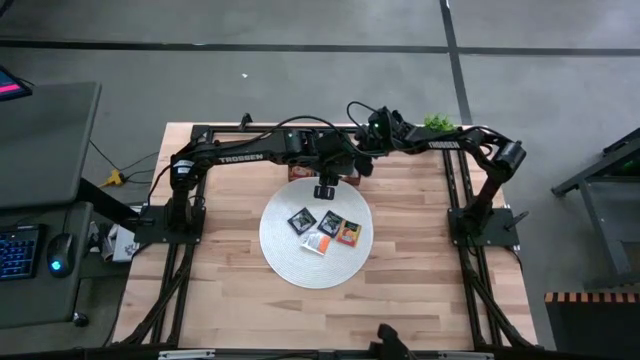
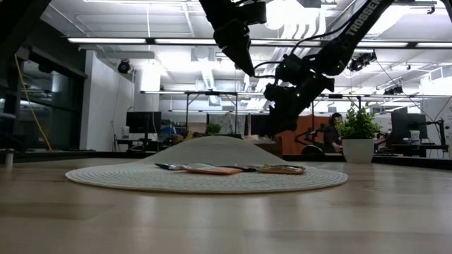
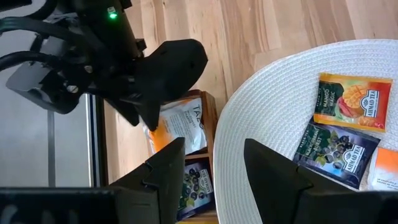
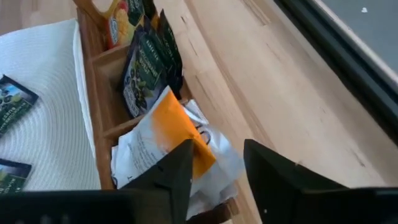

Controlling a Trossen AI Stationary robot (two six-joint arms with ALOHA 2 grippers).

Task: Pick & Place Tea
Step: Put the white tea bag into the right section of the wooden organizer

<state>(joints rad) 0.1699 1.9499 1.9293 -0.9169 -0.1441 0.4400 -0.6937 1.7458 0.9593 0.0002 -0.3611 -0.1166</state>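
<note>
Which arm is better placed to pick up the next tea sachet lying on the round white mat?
Probably left. The left gripper hangs open over the mat, close to the four sachets; the right gripper is open over the wooden tray, beyond the mat.

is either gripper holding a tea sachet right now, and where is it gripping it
No. The left gripper is open above the mat's edge; the right gripper is open over the white-and-orange sachets in the tray.

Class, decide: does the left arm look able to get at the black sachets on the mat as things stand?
Probably yes. The left gripper hangs open over the mat's rim, and the black sachets lie flat and uncovered nearby; the right gripper is over the tray.
</note>
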